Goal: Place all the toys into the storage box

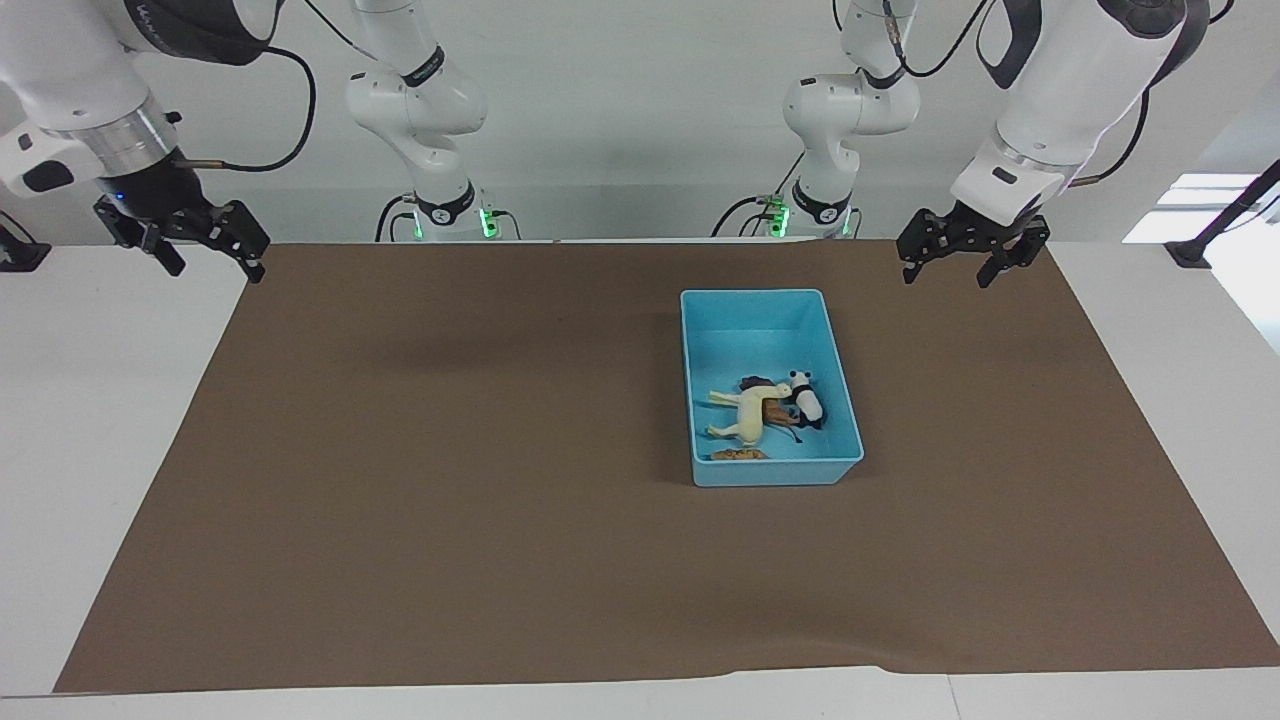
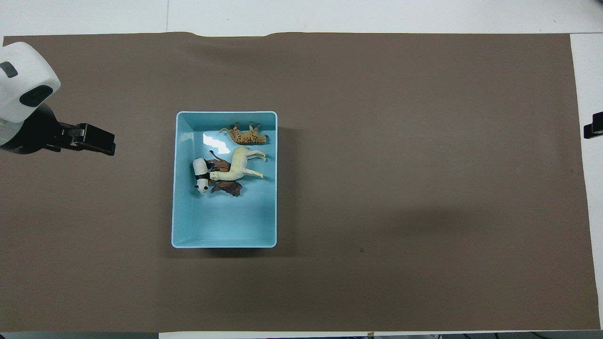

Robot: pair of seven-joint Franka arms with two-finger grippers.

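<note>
The light blue storage box [image 1: 755,293] stands on the brown mat, toward the left arm's end; it also shows in the overhead view [image 2: 226,113]. All four toys lie inside it. The pale yellow long-necked figurine [image 1: 750,410] [image 2: 238,165] lies over the brown lion [image 1: 773,411] [image 2: 227,188]. The panda [image 1: 806,400] [image 2: 200,172] touches them. The orange tiger [image 1: 738,455] [image 2: 245,135] lies by the box wall farthest from the robots. My left gripper [image 1: 945,277] [image 2: 106,141] is open and empty, up over the mat beside the box. My right gripper [image 1: 215,270] [image 2: 592,131] is open and empty over the mat's edge at its own end.
A brown mat [image 1: 450,480] covers most of the white table [image 1: 100,400]. The two arm bases [image 1: 445,205] stand at the robots' edge of the table. A dark clamp [image 1: 1195,250] sits at the table's corner by the left arm.
</note>
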